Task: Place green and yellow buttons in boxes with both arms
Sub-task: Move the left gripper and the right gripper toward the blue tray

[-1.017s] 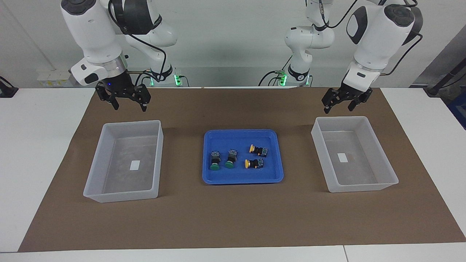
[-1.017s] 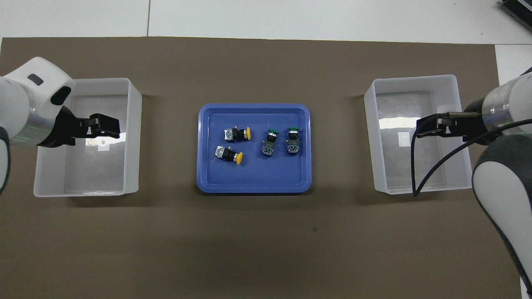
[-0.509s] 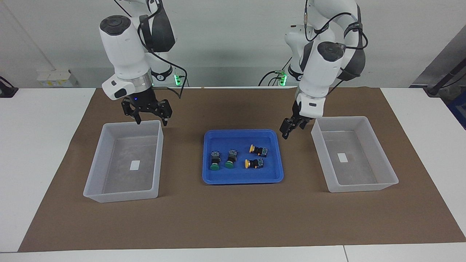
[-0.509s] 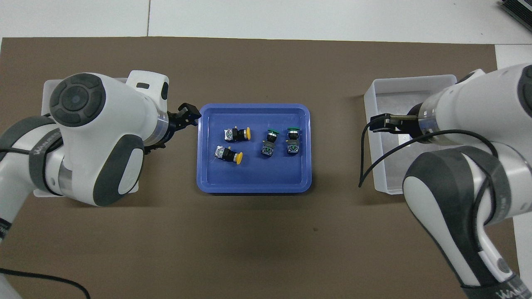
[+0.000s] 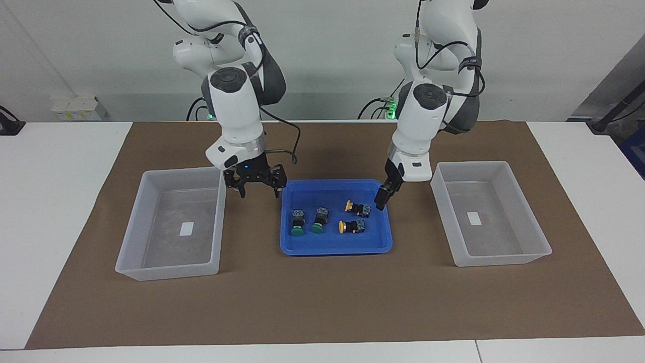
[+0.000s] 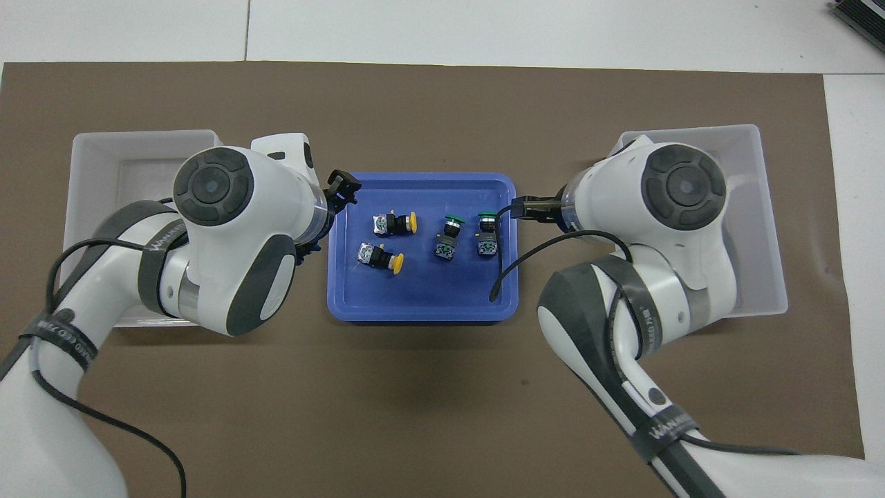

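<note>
Two green buttons [image 5: 297, 222] [image 5: 318, 220] and two yellow buttons [image 5: 357, 207] [image 5: 352, 226] lie in the blue tray [image 5: 335, 248]. In the overhead view the green ones [image 6: 448, 238] [image 6: 487, 235] lie toward the right arm's end and the yellow ones [image 6: 394, 223] [image 6: 379, 256] toward the left arm's. My left gripper [image 5: 381, 197] [image 6: 343, 189] hangs open and empty over the tray's edge by the yellow buttons. My right gripper [image 5: 258, 190] [image 6: 527, 207] is open and empty, over the mat at the tray's other end. Both boxes [image 5: 169, 270] [image 5: 499, 259] hold only their labels.
The tray [image 6: 422, 312] sits mid-table on a brown mat [image 5: 322, 302], one box [image 6: 124, 145] at the left arm's end and one box [image 6: 764, 207] at the right arm's end. Both forearms overhang the boxes in the overhead view.
Both arms have swung inward from over the boxes toward the tray and come lower. The buttons and boxes have not moved.
</note>
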